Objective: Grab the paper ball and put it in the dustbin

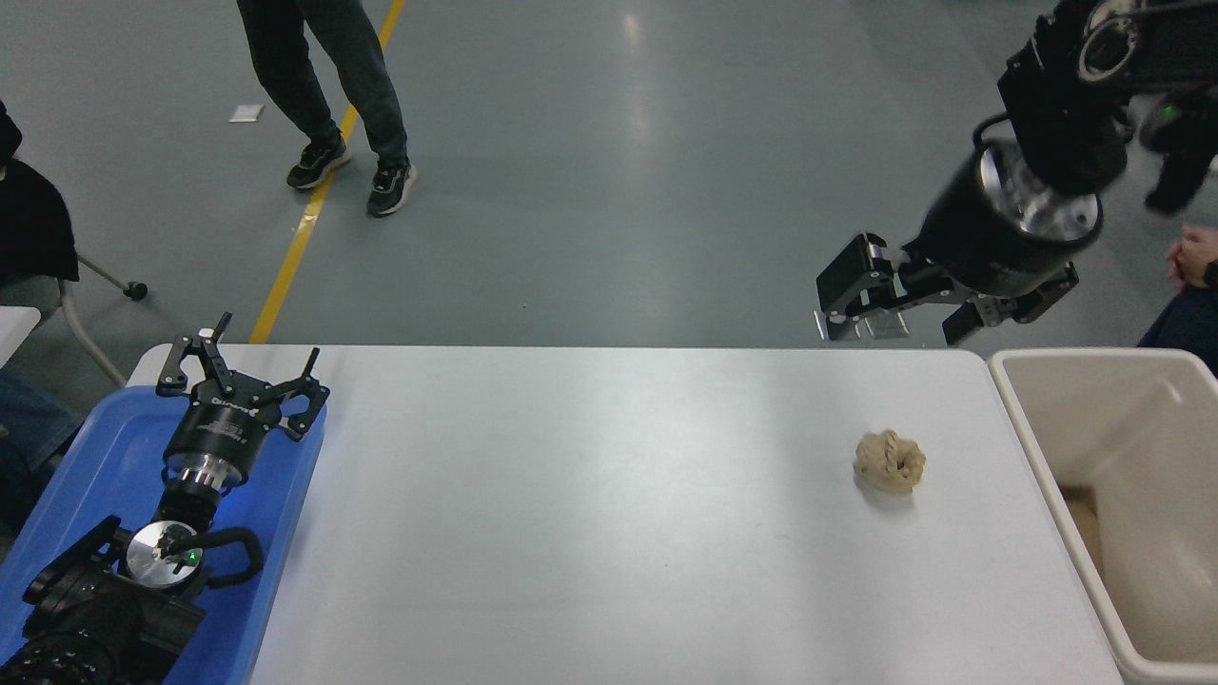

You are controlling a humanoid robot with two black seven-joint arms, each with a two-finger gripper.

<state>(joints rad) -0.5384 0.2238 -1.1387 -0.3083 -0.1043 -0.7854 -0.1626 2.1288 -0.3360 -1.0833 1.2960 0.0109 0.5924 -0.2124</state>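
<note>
The paper ball (890, 461), a small tan wrinkled wad, lies on the white table (609, 514) near its right side. The dustbin (1123, 504), a large cream tub, stands just off the table's right edge. My right gripper (894, 309) is open and empty, raised above the table's far right edge, well beyond the ball. My left gripper (238, 376) is open, parked at the lower left over a blue tray.
A blue tray (114, 476) sits at the table's left end under my left arm. A person's legs (333, 95) stand on the floor beyond the table at upper left. Another person's hand (1194, 257) shows at the right edge.
</note>
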